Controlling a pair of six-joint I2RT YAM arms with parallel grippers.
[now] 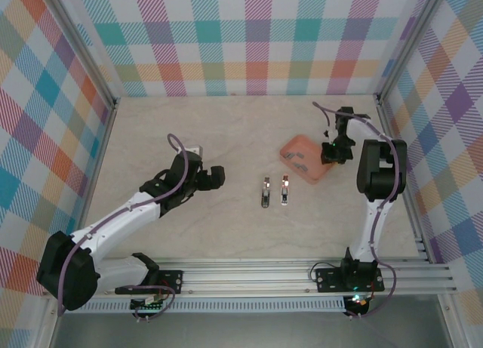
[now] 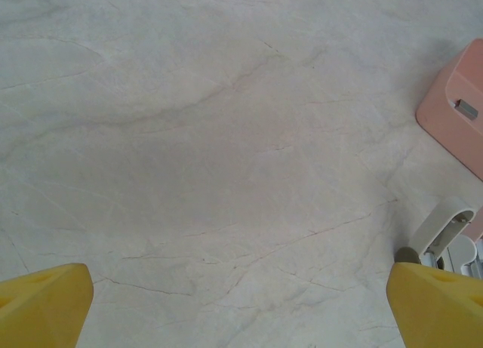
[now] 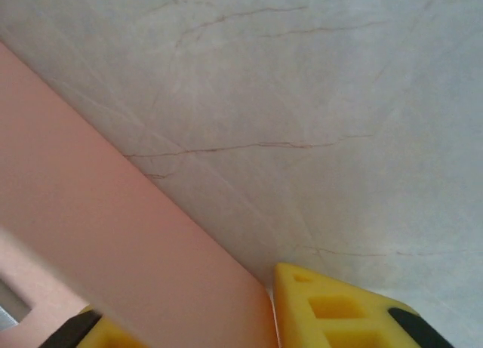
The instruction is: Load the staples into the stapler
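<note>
The salmon-orange tray (image 1: 303, 150) lies right of centre with small grey staples (image 1: 296, 162) inside. My right gripper (image 1: 332, 153) is down at the tray's right edge. In the right wrist view the tray wall (image 3: 113, 235) sits between my yellow fingers (image 3: 339, 310), which are closing on it. The stapler (image 1: 266, 192) lies mid-table, with a second similar white-and-metal piece (image 1: 284, 189) beside it. My left gripper (image 1: 217, 176) hovers left of them, wide open (image 2: 241, 303) over bare table. The left wrist view catches the stapler's white end (image 2: 445, 226) and one staple (image 2: 466, 109) in the tray (image 2: 445, 99).
Checked walls close the table on the left, back and right. The right wall stands close behind my right arm (image 1: 381, 170). Bare marble-look tabletop (image 1: 226, 129) stretches between the left gripper and the back wall.
</note>
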